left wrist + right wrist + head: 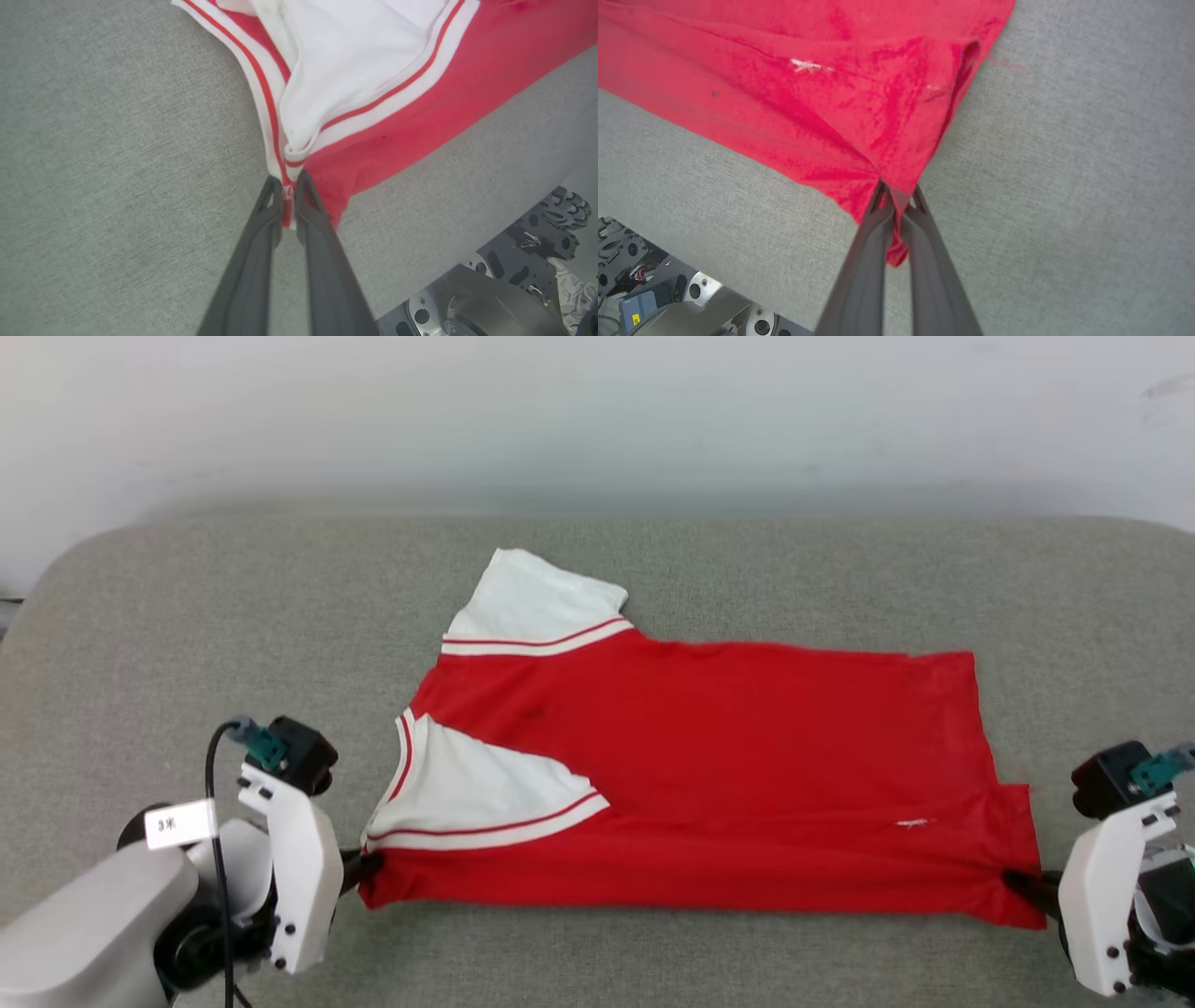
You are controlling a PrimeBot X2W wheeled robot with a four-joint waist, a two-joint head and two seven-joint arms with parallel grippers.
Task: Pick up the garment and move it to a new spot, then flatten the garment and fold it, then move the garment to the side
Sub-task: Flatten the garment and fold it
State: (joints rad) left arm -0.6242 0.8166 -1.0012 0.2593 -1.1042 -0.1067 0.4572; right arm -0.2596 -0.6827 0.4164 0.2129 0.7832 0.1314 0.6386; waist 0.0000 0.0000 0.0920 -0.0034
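Folding stage judged in hand: left end effector (289, 189) and right end effector (899, 198) each clamp a near corner of the garment (709, 747); next move needs an even, joint release.

In the head view, the fingers of the left gripper (362, 866) at 8 o'clock and the right gripper (1019, 882) at 4 o'clock are largely hidden behind white housings (301, 868). The print on a small label (179, 823) at 8 o'clock reads "3米". In both wrist views the shirt (420, 93) is cut off at 12 o'clock.
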